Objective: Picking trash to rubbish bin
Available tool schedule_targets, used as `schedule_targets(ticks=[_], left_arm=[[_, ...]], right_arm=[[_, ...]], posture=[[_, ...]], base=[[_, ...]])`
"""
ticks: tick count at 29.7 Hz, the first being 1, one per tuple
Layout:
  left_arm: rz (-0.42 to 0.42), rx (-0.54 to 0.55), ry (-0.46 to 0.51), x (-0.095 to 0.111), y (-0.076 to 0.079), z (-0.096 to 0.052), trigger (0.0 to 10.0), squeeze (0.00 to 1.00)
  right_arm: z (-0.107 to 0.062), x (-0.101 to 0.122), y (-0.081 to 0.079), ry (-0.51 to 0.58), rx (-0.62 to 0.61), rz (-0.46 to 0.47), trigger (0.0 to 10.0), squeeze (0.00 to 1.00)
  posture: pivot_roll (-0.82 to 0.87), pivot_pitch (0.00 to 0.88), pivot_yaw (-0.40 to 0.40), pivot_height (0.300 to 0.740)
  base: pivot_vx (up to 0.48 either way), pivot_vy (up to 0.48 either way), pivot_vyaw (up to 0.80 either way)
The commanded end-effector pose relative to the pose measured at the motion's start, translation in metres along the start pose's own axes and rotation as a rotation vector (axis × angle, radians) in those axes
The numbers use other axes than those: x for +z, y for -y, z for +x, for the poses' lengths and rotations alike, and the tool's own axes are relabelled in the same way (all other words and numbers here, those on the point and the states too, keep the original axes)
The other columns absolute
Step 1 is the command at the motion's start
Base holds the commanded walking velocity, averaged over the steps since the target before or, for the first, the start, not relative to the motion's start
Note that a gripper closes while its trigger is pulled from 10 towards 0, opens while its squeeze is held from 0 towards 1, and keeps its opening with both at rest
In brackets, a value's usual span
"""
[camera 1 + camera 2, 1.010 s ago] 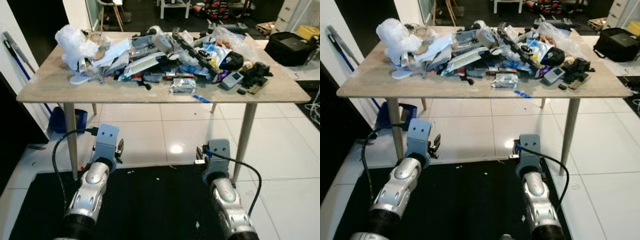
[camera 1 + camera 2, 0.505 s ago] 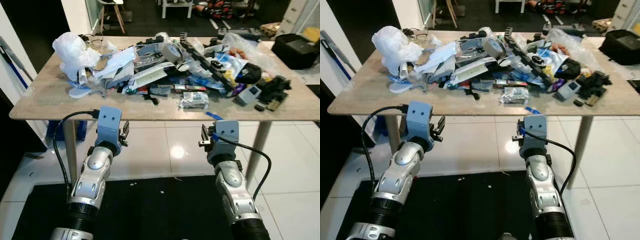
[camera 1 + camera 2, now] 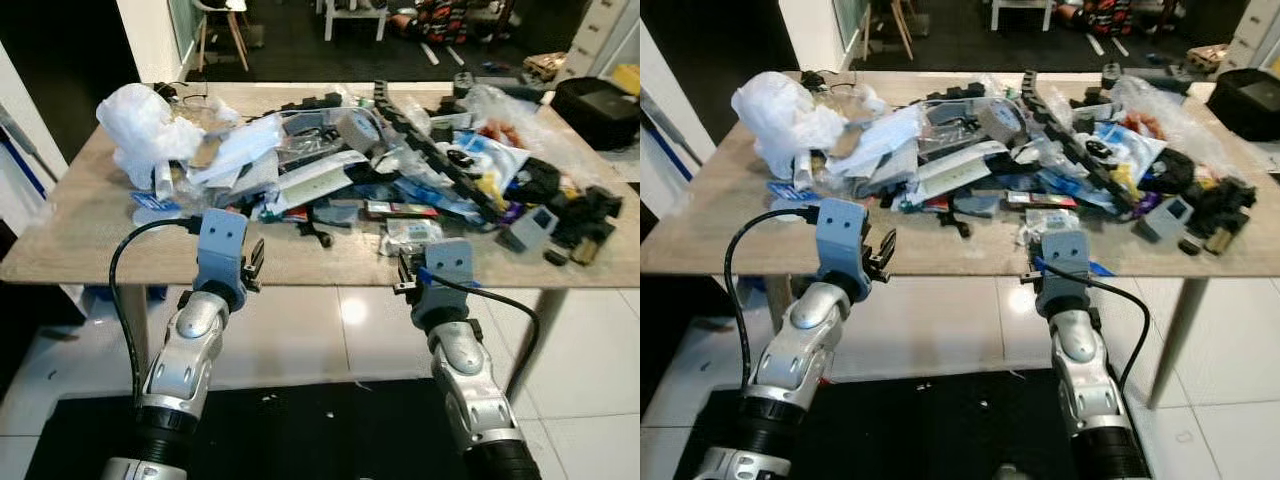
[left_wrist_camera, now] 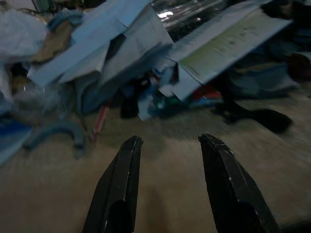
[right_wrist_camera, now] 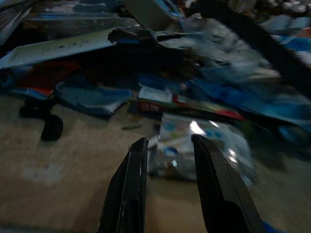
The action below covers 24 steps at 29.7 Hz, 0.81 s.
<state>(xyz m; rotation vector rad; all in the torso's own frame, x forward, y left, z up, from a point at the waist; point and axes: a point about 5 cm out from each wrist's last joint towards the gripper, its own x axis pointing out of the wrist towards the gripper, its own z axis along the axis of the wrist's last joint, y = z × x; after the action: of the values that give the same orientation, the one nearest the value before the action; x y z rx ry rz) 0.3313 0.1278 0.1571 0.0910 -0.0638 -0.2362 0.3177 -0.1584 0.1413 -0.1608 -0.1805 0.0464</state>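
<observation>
A heap of trash covers the wooden table (image 3: 90,245): a white plastic bag (image 3: 140,120), white papers (image 3: 315,180), a black toothed strip (image 3: 430,150) and a silver-white packet (image 3: 412,232). My left gripper (image 3: 254,264) is raised at the table's front edge, open, with bare tabletop between its fingers (image 4: 127,165) and the papers (image 4: 218,46) ahead. My right gripper (image 3: 403,274) is at the same edge, open. In the right wrist view the gripper (image 5: 169,140) points at the silver-white packet (image 5: 209,145) just beyond its tips.
A grey device (image 3: 530,225) and black blocks (image 3: 590,215) lie at the table's right end. A black case (image 3: 600,95) stands on the floor beyond it. A white wall (image 3: 20,130) is at the left. A black mat (image 3: 300,430) covers the tiles under me.
Both arms have risen from below the tabletop to its front edge. The table now shows closer and larger, so the camera has moved toward it.
</observation>
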Motion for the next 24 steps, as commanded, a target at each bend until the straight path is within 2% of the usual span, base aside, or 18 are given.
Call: schedule_targets(ticks=[1, 3, 13, 20, 21, 22, 24], left_arm=[[-0.005, -0.009, -0.009, -0.001, 0.001, -0.002, 10.0, 0.00], [-0.023, -0.025, 0.018, 0.001, 0.002, -0.003, 10.0, 0.00], [-0.019, -0.036, 0.012, -0.001, 0.003, -0.005, 10.0, 0.00], [-0.040, -0.096, 0.025, 0.000, 0.010, -0.007, 10.0, 0.00], [-0.031, -0.120, 0.029, 0.000, 0.012, -0.008, 10.0, 0.00], [-0.026, -0.128, 0.030, 0.000, 0.013, -0.008, 10.0, 0.00], [-0.019, -0.174, 0.031, -0.001, 0.017, -0.010, 10.0, 0.00]], right_arm=[[-0.002, -0.002, 0.002, -0.015, 0.002, -0.006, 10.0, 0.00], [-0.002, -0.002, 0.001, -0.019, 0.013, -0.013, 10.0, 0.00], [-0.004, -0.003, -0.004, -0.020, 0.043, -0.020, 10.0, 0.00], [-0.007, -0.014, 0.000, -0.087, 0.032, -0.059, 10.0, 0.00], [-0.008, -0.016, 0.002, -0.098, 0.016, -0.046, 10.0, 0.53], [-0.008, -0.016, 0.003, -0.097, 0.011, -0.041, 10.0, 1.00], [-0.009, -0.017, 0.006, -0.094, 0.006, -0.006, 10.0, 1.00]], posture=[[-0.05, 0.140, 0.025, 0.740], [-0.05, 0.141, 0.024, 0.740], [-0.05, 0.143, 0.024, 0.740], [-0.05, 0.140, 0.028, 0.740], [-0.04, 0.140, 0.028, 0.740], [-0.04, 0.137, 0.028, 0.740], [-0.05, 0.135, 0.031, 0.740]], base=[[0.439, 0.000, 0.00], [0.371, 0.000, 0.00], [0.000, 0.000, 0.00], [0.000, 0.000, 0.00], [0.000, 0.000, 0.00], [0.000, 0.000, 0.00], [0.000, 0.000, 0.00]])
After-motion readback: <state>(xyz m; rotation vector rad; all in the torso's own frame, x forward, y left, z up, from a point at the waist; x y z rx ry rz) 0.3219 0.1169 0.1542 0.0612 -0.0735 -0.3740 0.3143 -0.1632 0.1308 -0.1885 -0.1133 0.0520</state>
